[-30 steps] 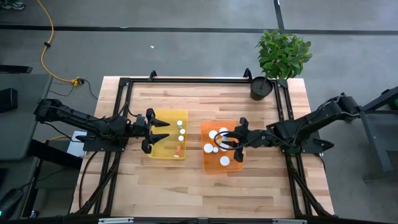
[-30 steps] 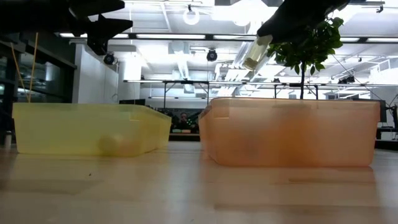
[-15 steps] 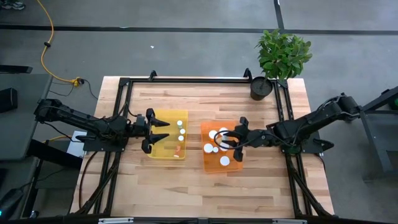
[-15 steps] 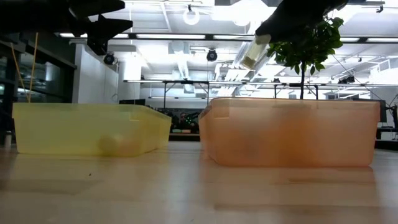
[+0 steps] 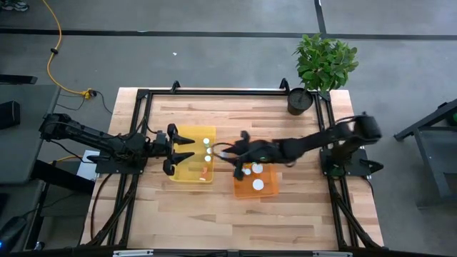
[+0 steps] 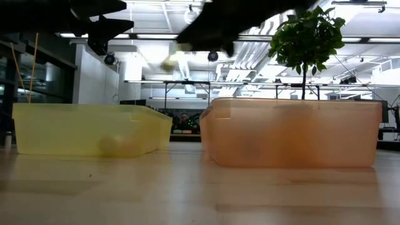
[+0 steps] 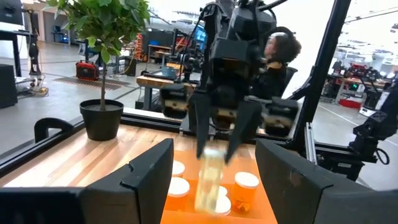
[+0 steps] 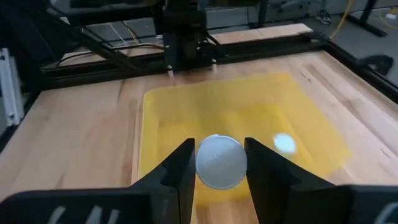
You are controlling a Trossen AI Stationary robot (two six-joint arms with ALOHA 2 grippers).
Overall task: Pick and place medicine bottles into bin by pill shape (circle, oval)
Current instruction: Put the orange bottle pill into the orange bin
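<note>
Two bins sit on the bench (image 5: 214, 107): an orange bin (image 5: 254, 187) holding about six capped bottles, a yellow bin (image 5: 187, 135) at nine o'clock holding about five. Between them, the right hand (image 5: 230, 153) clamps one bottle (image 7: 209, 179), its long axis along the fingers, cap towards the wrist. The left hand (image 5: 181, 150) hangs apart over the yellow bin's nine o'clock edge.

Grey concrete floor (image 5: 214, 57) with dark seam lines. Yellow cable (image 5: 53, 50) runs across it to a plug near the table's far left corner. Wooden butcher-block table (image 5: 235, 107) in a black frame. Potted plant (image 5: 321, 64) at its far right corner. Open workshop behind: white ceiling (image 6: 206, 37) with bright lights and ducting, benches further back, blurred. Seated person (image 7: 283, 53) behind the table, probably at a workstation.
</note>
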